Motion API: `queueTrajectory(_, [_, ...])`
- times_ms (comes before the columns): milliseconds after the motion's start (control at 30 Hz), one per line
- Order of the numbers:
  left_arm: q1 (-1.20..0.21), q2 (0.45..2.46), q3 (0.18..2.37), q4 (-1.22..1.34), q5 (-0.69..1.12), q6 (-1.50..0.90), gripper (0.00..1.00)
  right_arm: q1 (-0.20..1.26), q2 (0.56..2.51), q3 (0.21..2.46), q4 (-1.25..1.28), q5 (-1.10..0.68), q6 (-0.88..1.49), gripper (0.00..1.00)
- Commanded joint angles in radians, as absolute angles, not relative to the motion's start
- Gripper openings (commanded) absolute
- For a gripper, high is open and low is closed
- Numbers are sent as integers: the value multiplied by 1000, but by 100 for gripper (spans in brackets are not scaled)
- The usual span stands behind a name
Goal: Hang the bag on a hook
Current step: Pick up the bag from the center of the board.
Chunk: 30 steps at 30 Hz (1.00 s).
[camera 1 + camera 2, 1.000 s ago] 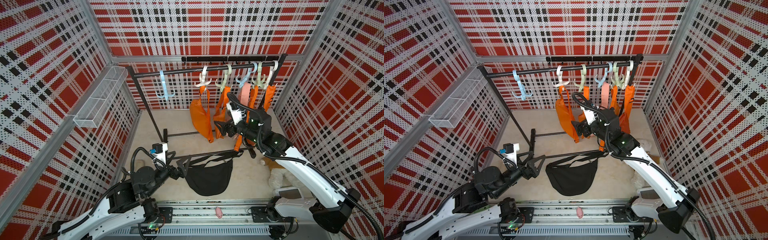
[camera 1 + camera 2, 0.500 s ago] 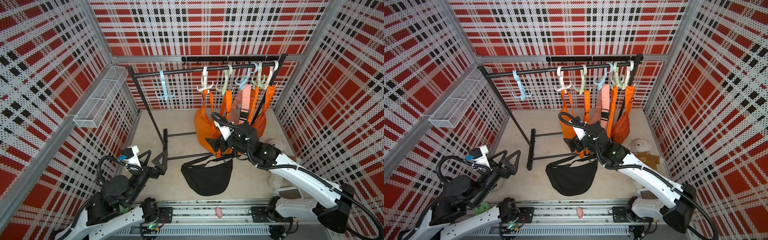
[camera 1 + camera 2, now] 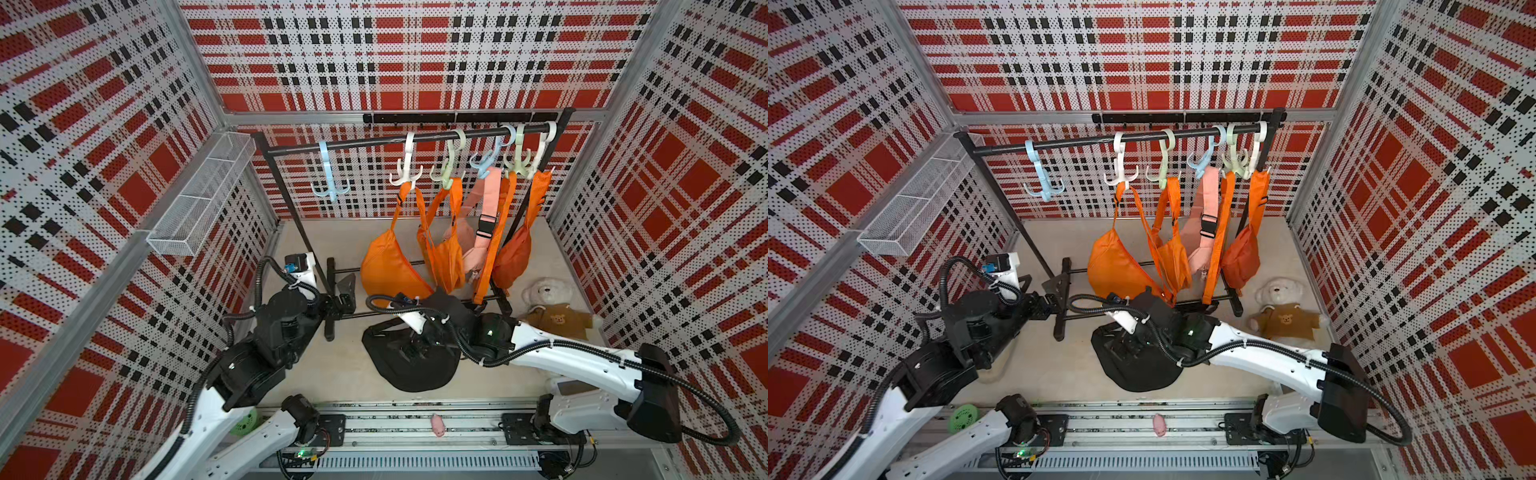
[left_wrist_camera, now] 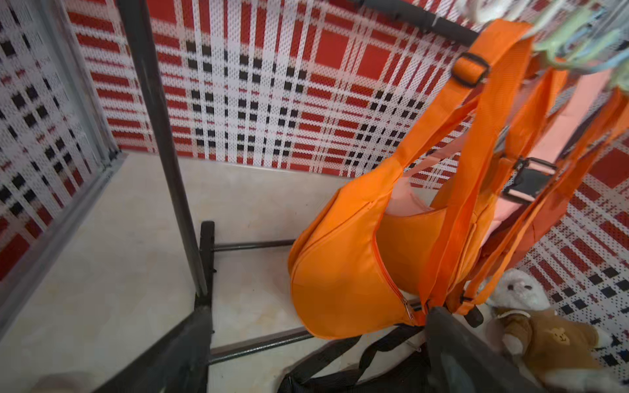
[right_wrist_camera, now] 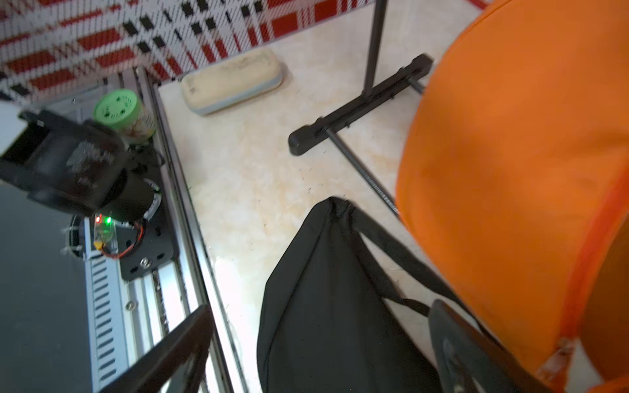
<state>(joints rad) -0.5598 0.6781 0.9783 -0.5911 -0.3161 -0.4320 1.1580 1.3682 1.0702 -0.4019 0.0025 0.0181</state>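
Two black pincers sit low in front of a black metal clothes rack (image 3: 374, 143). Far left, a white wire-mesh basket (image 3: 199, 195) is fixed to the plaid wall. Next comes the left gripper (image 4: 318, 313), near the rack's left foot, its fingers spread wide with nothing between them. On the rail above, a pale-blue plastic hook (image 3: 328, 174) hangs alone toward the left end. Further right, a white plastic hook (image 3: 406, 172) carries a large orange fabric crescent bag (image 3: 388, 270). Beyond it, more pastel hooks crowd together, holding two further orange bags and a pink strap bag (image 3: 478, 249). Below these, the black fabric crescent bag (image 3: 411, 374) lies flat on the beige floor (image 3: 340, 374), just in front of the rack's base bar, with its strap trailing toward the rack. The right gripper (image 5: 321, 306) hovers directly over it with fingers spread wide, pinching nothing; whether they touch the cloth I cannot tell. Far right, a white plush bear in a brown sweater (image 3: 552, 307) sits beside the rack's right foot.
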Motion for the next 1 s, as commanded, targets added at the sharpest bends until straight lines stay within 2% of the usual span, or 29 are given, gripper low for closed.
queueTrajectory(0, [-380, 626, 899, -463, 19, -558, 100, 1240, 1427, 1057, -489, 31, 31, 98])
queueTrajectory(167, [-250, 561, 813, -451, 93, -629, 100, 1321, 1572, 1084, -559, 51, 77, 93])
queueTrajectory(267, [-239, 513, 800, -496, 61, -631, 100, 1344, 1670, 1119, -592, 97, 118, 85])
queueTrajectory(467, [-232, 429, 807, -562, -5, -618, 99, 1362, 1794, 1133, -578, 166, 176, 81])
queueTrajectory(600, [-228, 423, 813, -579, 0, -611, 99, 1368, 1841, 1134, -568, 205, 197, 71])
queueTrajectory(633, [-227, 425, 812, -578, 0, -611, 99, 1368, 1848, 1135, -566, 209, 201, 67])
queueTrajectory(867, [-226, 431, 808, -537, 26, -610, 100, 1368, 1867, 1124, -556, 193, 202, 19])
queueTrajectory(967, [-227, 432, 815, -537, 29, -603, 100, 1367, 1862, 1115, -542, 191, 202, 9])
